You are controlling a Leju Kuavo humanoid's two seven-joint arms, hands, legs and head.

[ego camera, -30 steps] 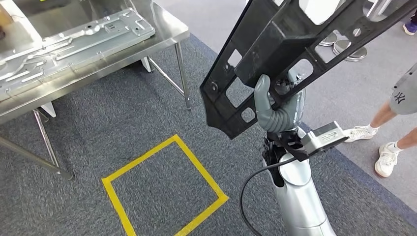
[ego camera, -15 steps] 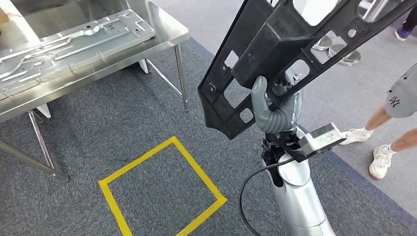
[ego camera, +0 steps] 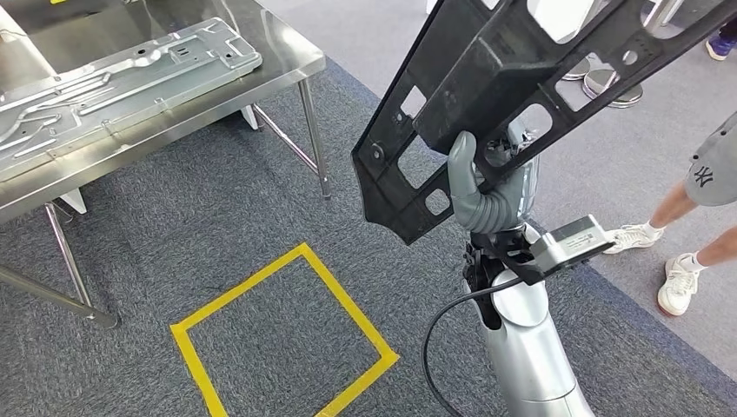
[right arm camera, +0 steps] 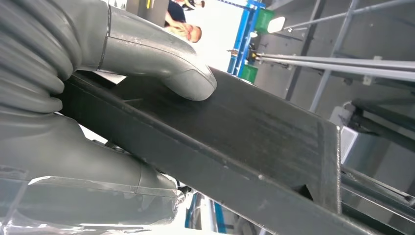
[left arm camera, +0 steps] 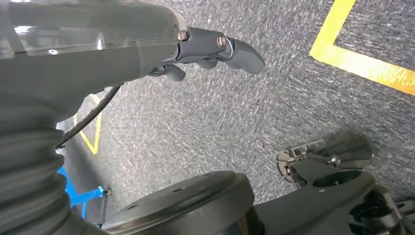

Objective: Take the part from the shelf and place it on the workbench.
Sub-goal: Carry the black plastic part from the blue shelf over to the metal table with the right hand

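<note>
Right hand fingers clamped on black part, workbench well apart; left hand fingers curled, empty

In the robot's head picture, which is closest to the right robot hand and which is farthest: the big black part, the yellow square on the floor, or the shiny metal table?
1. Black part: held in the right robot hand.
2. Yellow square: on the carpet, down to its left.
3. Metal table: farthest, far left corner.
</note>
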